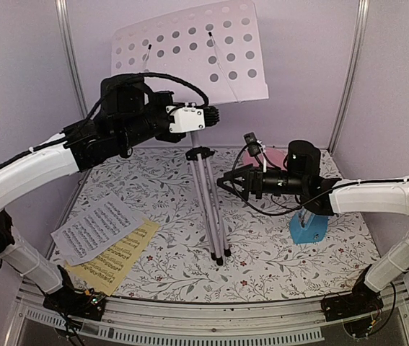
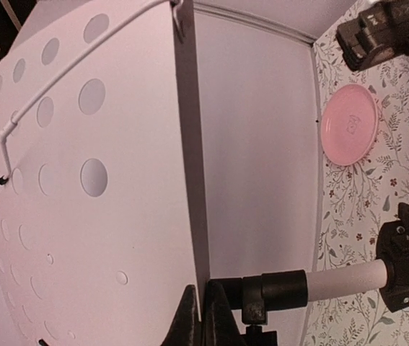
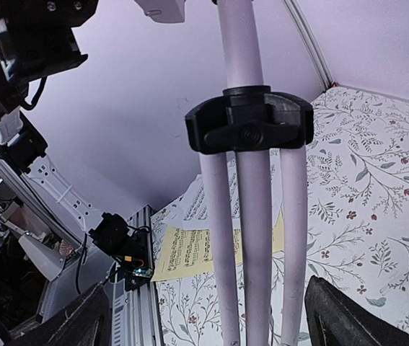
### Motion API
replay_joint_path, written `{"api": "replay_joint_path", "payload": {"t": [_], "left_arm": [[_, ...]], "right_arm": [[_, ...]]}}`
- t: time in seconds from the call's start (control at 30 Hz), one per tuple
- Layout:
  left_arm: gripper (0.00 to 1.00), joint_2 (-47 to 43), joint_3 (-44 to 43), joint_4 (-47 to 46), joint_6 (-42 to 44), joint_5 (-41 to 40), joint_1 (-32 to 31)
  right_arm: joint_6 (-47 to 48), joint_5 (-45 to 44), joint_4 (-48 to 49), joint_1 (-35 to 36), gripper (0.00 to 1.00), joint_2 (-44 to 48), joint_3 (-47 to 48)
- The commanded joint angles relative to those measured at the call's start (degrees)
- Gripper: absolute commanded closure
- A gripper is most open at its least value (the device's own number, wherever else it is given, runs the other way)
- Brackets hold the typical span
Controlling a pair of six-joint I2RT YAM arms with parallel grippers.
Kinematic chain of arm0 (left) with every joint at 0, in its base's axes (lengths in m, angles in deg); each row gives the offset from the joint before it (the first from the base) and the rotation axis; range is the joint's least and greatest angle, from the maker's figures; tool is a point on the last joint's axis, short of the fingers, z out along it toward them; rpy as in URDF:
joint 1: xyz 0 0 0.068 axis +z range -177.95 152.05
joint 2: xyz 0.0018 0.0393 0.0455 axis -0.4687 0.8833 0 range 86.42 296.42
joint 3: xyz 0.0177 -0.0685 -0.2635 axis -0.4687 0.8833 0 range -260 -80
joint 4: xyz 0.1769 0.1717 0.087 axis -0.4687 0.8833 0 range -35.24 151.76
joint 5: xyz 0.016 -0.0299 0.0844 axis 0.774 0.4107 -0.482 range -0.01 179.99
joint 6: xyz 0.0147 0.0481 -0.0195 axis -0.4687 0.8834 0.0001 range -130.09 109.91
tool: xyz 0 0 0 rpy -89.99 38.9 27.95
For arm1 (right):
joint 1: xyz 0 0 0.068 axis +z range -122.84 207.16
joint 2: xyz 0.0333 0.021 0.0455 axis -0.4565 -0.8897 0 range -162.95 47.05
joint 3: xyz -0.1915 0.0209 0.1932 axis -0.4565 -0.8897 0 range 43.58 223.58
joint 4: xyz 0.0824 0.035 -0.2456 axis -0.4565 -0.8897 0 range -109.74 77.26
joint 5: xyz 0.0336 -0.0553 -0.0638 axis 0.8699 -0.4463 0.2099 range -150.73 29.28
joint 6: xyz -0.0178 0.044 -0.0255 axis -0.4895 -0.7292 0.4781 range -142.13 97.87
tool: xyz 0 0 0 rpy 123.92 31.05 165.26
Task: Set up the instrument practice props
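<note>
The silver tripod music stand stands mid-table, its perforated pale desk tilted up at the back. My left gripper is shut on the desk's lower edge; in the left wrist view the fingertips pinch the thin lip of the desk. My right gripper is open beside the stand's legs, which are just ahead of its fingertips, below the black collar. The white sheet overlaps the yellow sheet at the front left. The blue metronome stands on the right.
A pink round plate lies at the back right, partly hidden by my right arm; it also shows in the left wrist view. Walls close the back and both sides. A metal rail runs along the near edge.
</note>
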Motion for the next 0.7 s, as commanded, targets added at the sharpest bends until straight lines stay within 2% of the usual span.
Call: {"api": "replay_joint_path", "payload": {"t": [0.0,0.17,0.33,0.67], "left_arm": [[1.00,-2.72,-5.23,-22.10,15.39,-5.70,-1.80],[1.00,-2.26,-6.21,-25.66,22.00,-6.39,-5.14],[1.00,-1.96,-7.56,-27.91,25.15,-6.20,-8.29],[1.00,-1.72,-6.90,-29.55,26.58,-5.83,-9.70]], "right_arm": [[1.89,-2.66,5.54,0.04,0.09,4.85,-3.08],[2.52,-5.02,5.55,0.04,0.27,7.26,-5.29],[2.29,-7.16,4.85,1.07,0.45,7.05,-5.18],[5.37,-15.57,7.90,2.77,0.59,1.73,-2.48]]}}
